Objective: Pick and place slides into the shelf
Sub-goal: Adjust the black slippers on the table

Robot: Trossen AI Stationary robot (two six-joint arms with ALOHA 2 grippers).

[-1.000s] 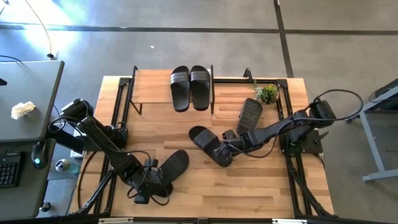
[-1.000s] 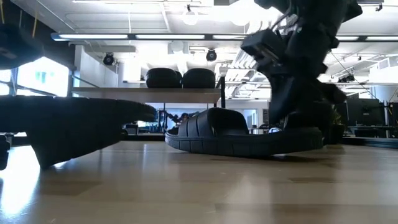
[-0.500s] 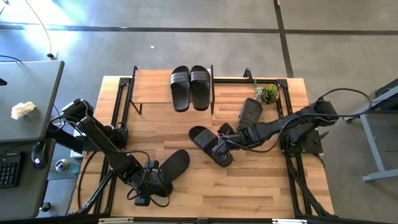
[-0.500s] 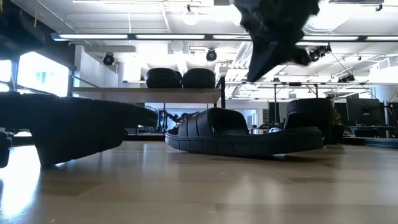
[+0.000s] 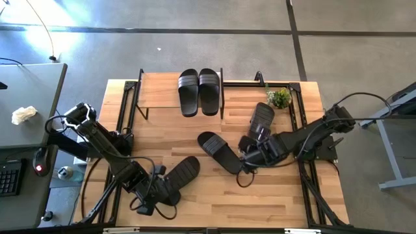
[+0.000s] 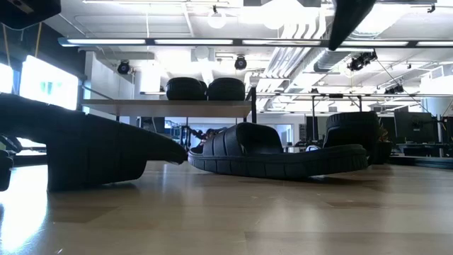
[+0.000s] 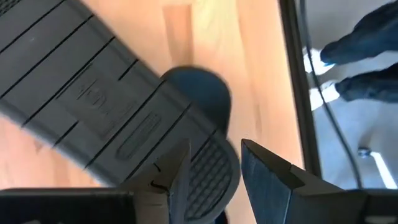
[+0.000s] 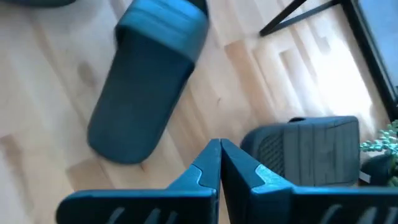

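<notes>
left end effector [image 5: 158, 188] apparently grasping slide [image 5: 181, 172]; right end effector [image 8: 219, 163] clenched, empty.

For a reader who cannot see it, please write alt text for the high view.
Seen from above, the left gripper holds a black slide near the table's front edge. The right gripper is shut beside two loose slides at mid-table, and a pair of slides lies on the shelf.

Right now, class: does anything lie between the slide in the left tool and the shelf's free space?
Nothing visible does: bare wood runs from the held slide to the shelf, whose left half is free beside the pair.
</notes>
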